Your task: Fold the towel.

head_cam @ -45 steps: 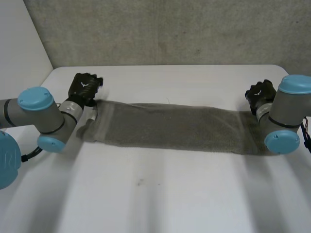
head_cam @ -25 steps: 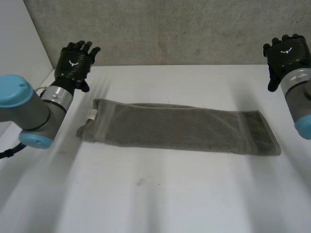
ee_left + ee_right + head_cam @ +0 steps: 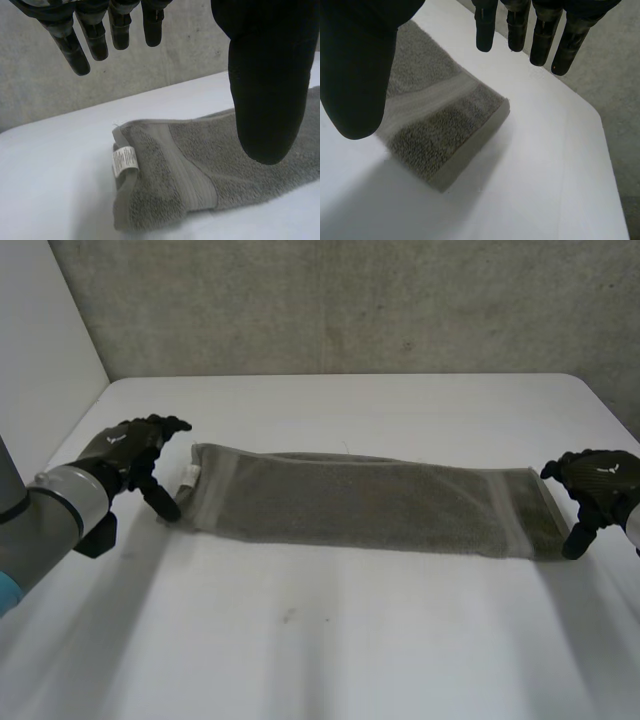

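In the head view the towel [image 3: 370, 505] lies as a long folded strip across the middle of the frame on the table [image 3: 330, 640], with the left hand [image 3: 125, 450] at its left end and the right hand [image 3: 592, 480] at its right. The wrist views add the white label [image 3: 124, 161] and the thick folded corner. They also show each hand spread above its end, fingers straight, grasping nothing.
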`<action>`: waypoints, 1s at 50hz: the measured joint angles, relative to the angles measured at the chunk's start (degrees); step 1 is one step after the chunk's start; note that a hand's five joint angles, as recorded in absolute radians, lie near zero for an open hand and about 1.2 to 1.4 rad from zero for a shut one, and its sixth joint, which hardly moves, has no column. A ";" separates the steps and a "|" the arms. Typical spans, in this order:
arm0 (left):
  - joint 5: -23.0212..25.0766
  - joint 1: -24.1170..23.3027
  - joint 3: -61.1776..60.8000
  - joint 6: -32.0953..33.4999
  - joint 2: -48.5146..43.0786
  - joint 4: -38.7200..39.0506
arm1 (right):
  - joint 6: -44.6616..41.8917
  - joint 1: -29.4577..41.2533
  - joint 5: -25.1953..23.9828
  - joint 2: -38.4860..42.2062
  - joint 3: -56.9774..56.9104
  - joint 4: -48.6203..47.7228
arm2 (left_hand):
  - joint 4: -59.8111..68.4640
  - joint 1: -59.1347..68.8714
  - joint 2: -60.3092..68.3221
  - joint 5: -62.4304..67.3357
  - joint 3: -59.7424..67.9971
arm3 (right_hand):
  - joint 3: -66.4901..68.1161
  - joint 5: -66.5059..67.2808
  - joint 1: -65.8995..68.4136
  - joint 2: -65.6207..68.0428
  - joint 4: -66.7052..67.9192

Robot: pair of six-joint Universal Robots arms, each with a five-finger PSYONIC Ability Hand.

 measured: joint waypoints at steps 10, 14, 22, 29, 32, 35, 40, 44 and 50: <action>-0.12 0.15 -7.44 0.19 -0.17 11.01 | -0.95 -2.66 -4.73 7.71 2.75 -10.71 | 0.02 0.00 -0.01 0.00 0.00 | 9.00 6.96 5.46 6.83 7.68; -0.13 0.22 -8.86 0.22 -0.19 12.72 | -1.38 -3.17 -6.33 10.63 2.40 -12.20 | 0.02 0.00 -0.01 0.00 0.00 | 14.16 11.82 10.16 12.20 13.12; -0.01 0.37 -9.35 0.22 -0.19 12.89 | -2.38 -3.33 -7.06 13.86 1.18 -12.40 | 0.02 0.00 -0.01 0.00 0.00 | 26.24 23.02 20.63 24.70 25.04; 0.09 0.39 -9.55 0.22 -0.20 12.93 | -3.73 -3.48 -6.20 14.96 0.25 -12.75 | 0.02 0.00 -0.01 0.00 0.00 | 54.88 51.29 41.72 53.28 54.36; 0.10 0.36 -9.69 0.21 -0.20 13.02 | -3.98 -4.13 -4.48 14.77 0.06 -14.12 | 0.02 0.00 -0.02 0.00 0.00 | 54.95 51.50 41.72 53.28 54.67; 0.10 0.33 -9.81 0.22 -0.18 13.09 | -4.33 -4.88 -2.12 14.45 -0.12 -15.59 | 0.02 0.00 -0.02 0.00 0.00 | 54.95 51.52 41.72 53.28 54.68; 0.10 0.31 -9.93 0.21 -0.10 13.12 | -6.41 -7.14 3.25 14.09 -1.40 -17.22 | 0.02 0.00 -0.02 0.00 0.00 | 54.95 51.55 41.77 53.28 54.80; 0.10 0.34 -9.94 0.22 0.05 13.10 | -10.99 -11.02 6.73 13.84 -3.77 -16.80 | 0.02 0.00 -0.02 0.00 0.00 | 55.28 51.59 41.78 53.28 54.88; 0.06 0.38 -9.94 0.22 0.48 13.08 | -16.45 -13.81 8.34 12.67 -7.44 -15.62 | 0.02 0.00 -0.02 0.00 0.00 | 55.32 51.86 42.06 53.28 54.87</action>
